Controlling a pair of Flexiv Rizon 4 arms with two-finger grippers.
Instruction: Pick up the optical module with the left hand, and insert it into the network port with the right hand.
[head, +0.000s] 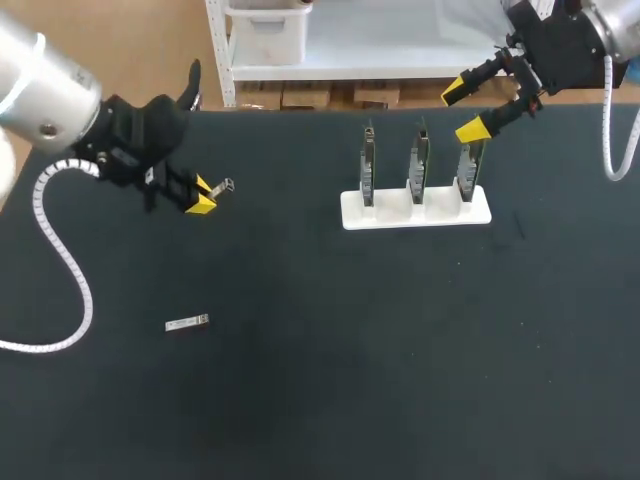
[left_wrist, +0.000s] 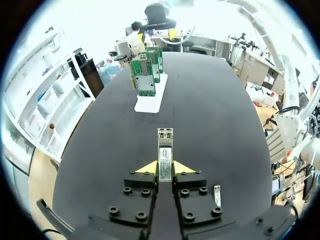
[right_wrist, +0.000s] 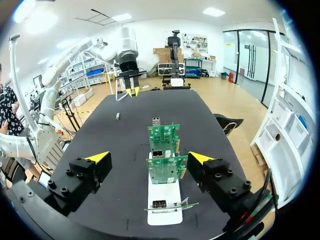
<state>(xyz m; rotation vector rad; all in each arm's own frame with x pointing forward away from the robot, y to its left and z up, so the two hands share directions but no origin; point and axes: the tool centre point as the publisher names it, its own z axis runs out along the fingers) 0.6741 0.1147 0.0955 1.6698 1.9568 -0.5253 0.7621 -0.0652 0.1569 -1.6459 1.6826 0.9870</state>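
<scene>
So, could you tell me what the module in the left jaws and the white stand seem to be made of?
The module looks like bare metal: a silvery, dully shiny casing. The stand is probably matte white plastic, though a painted material is possible.

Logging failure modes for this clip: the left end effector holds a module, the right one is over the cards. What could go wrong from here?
1. The left end effector grips the optical module only near its rear, so the handover could tilt or drop it.
2. The open right end effector hangs close above the upright network cards in the white stand and might knock one.
</scene>
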